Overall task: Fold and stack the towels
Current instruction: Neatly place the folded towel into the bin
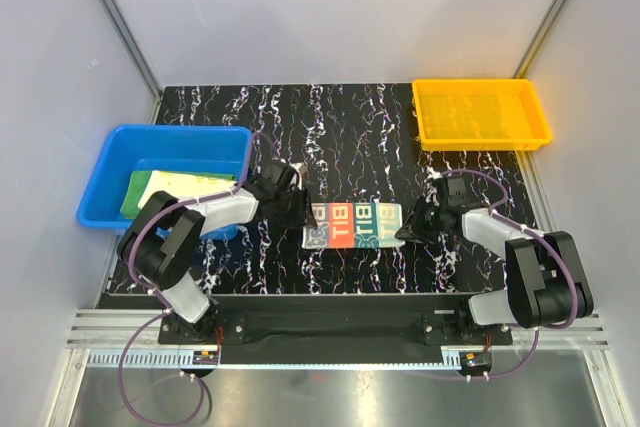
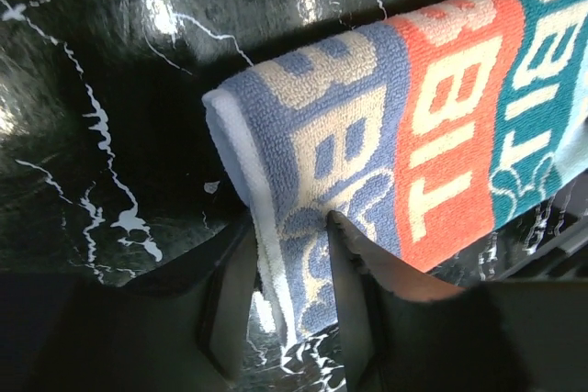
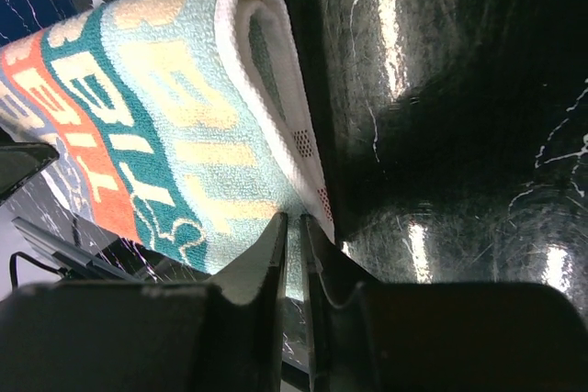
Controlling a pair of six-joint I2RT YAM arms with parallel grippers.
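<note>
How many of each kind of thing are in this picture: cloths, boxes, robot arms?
Towels: 3 (printed towel, green towel, pale yellow towel)
Containers: 2 (blue bin, orange tray)
Robot arms: 2 (left arm, right arm)
Total: 7

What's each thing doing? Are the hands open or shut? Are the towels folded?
RABBIT towel: folded, pinched at its pale green end.
Left hand: closing on the RABBIT towel's blue end.
Right hand: shut on its pale green end.
Green towel: lying in the blue bin.
Yellow towel: lying in the blue bin too.
Orange tray: nothing in it.
</note>
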